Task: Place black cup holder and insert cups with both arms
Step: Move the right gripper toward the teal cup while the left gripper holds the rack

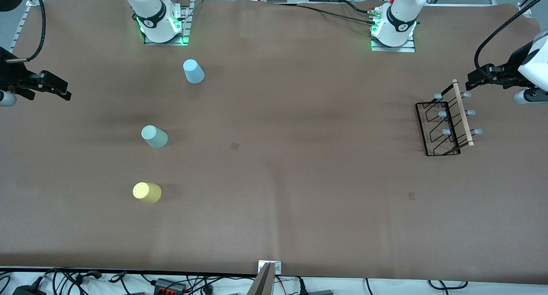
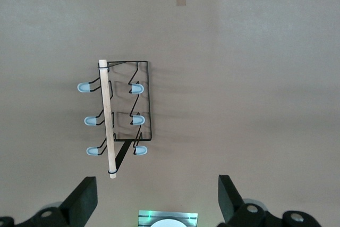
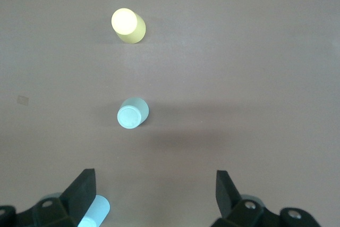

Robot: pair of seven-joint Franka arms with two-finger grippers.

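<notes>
Cropping at the frame edges hides most of both arms. Left gripper [image 2: 154, 200] hangs unclenched above the holder [image 1: 445, 123]; right gripper [image 3: 154, 198], spread empty, above the cups [image 1: 154, 136].

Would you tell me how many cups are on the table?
3, all toward the right arm's end: the blue cup farthest from the front camera, the mint cup in the middle, the yellow cup nearest. None looks hidden.

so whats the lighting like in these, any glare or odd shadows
Front view: even overhead light, soft shadows beside the mint cup and yellow cup, green glow at both arm bases. Right wrist view: the yellow cup's upturned base looks washed out. Left wrist view: the black cup holder casts faint repeated shadows on the table.
</notes>
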